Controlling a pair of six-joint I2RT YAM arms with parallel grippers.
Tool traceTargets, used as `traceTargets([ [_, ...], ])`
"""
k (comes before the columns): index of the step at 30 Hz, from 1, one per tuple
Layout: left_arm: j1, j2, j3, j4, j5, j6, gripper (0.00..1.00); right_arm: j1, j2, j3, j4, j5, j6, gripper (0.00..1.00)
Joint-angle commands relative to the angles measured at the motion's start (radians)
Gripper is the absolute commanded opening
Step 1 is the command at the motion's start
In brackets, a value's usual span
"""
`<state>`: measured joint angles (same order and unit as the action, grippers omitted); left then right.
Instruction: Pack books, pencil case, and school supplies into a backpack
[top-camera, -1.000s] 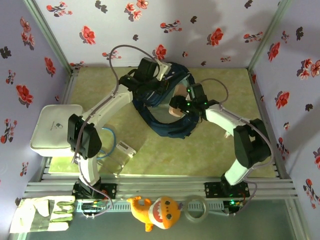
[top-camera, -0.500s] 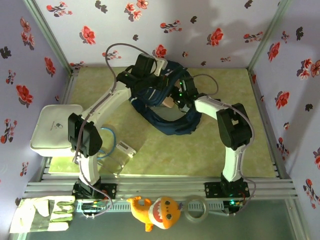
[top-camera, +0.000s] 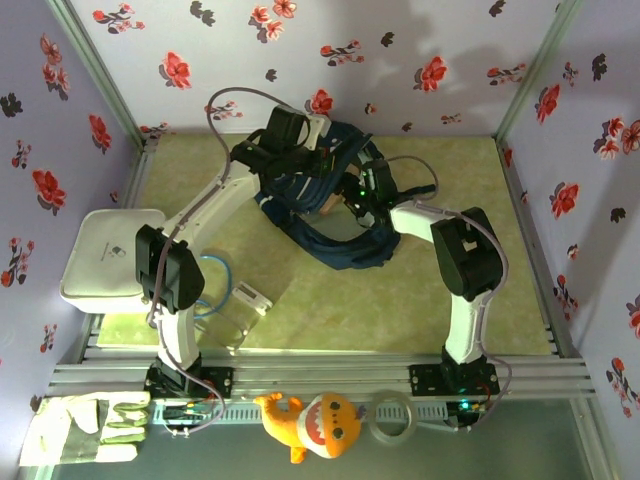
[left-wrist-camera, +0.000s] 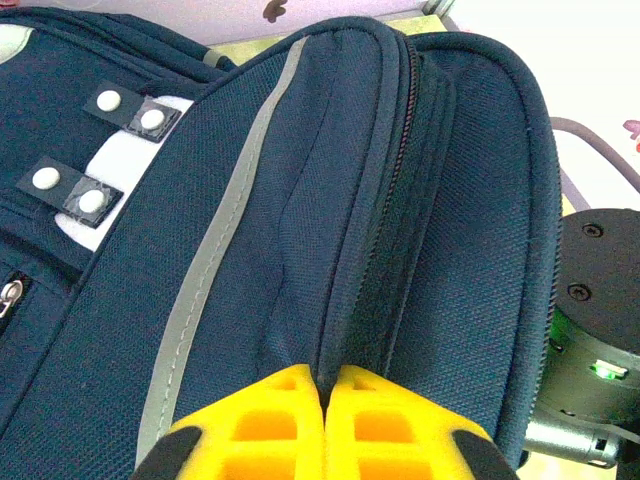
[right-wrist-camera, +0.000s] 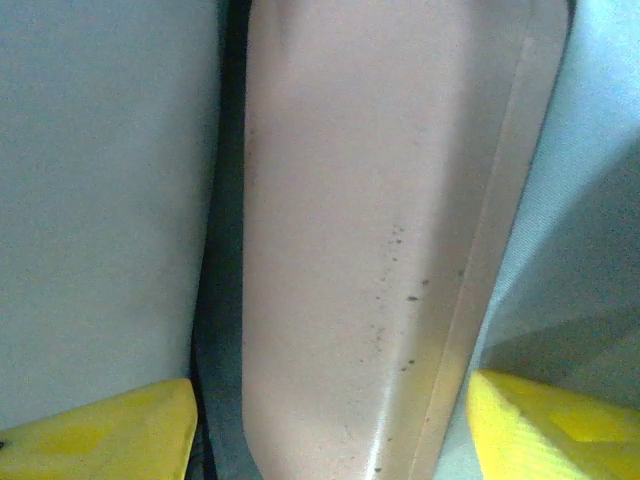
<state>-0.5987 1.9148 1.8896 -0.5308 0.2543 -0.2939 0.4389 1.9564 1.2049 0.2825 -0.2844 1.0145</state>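
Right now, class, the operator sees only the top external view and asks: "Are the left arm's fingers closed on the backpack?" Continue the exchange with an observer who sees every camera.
Observer: Yes. The left fingers are shut, pinching the backpack fabric beside its zipper.
Operator: And the right fingers?
Observer: The right fingers stand apart, not closed.
Operator: Anything between them?
Observer: A pale pink flat thing lies between them, with grey lining beside it.
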Motion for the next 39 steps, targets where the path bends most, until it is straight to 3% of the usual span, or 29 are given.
traceTargets([
  [1, 0.007, -0.02, 0.045, 0.131, 0.053, -0.025, 0.0, 0.006, -0.034, -0.004, 0.065, -0.002, 0.015, 0.61],
  [6, 0.007, -0.022, 0.039, 0.132, 0.064, -0.027, 0.0, 0.011, 0.028, 0.06, 0.056, -0.002, 0.028, 0.43],
  [12, 0.013, -0.017, 0.03, 0.137, 0.067, -0.045, 0.0, 0.014, 0.11, 0.143, 0.125, -0.027, 0.055, 0.35],
  [18, 0.026, -0.002, 0.02, 0.14, 0.093, -0.069, 0.0, -0.007, 0.009, 0.049, 0.127, -0.011, 0.04, 0.4],
  [25, 0.027, 0.031, -0.023, 0.18, 0.179, -0.103, 0.0, -0.044, -0.365, -0.259, -0.041, 0.136, -0.007, 0.54],
  [33, 0.046, 0.014, -0.151, 0.254, 0.197, -0.173, 0.49, -0.053, -0.753, -0.398, -0.435, 0.511, -0.046, 0.68],
  [39, 0.151, -0.069, -0.383, 0.407, 0.195, -0.318, 0.58, -0.038, -0.772, -0.35, -0.51, 0.465, -0.131, 0.71],
])
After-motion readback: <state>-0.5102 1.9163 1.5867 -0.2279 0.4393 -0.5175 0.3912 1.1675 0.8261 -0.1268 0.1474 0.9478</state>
